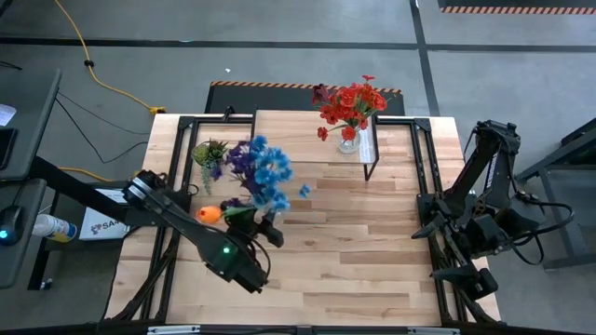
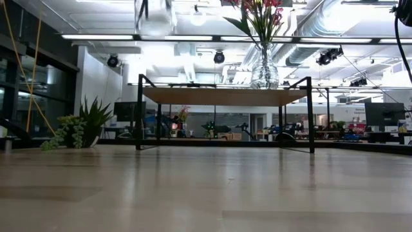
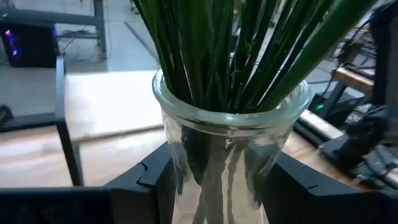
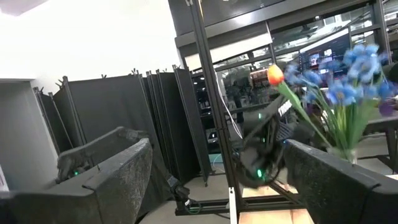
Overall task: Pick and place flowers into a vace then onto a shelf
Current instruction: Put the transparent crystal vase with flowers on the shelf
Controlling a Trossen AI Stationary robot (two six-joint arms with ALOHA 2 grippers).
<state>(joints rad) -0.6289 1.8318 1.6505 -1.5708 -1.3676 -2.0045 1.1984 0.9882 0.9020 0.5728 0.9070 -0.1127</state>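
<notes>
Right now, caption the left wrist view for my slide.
Left gripper clamps a glass vase packed with green flower stems.

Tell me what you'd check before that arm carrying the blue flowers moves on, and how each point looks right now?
1. Left gripper closed on the glass vase: ok.
2. Blue flowers seated in that vase: ok.
3. Vase lifted off the table: ok in the low view.
4. Free room on the shelf beside the red flowers: ok.
5. Right gripper parked aside, open: ok.
6. Height over the shelf: cannot tell.
</notes>
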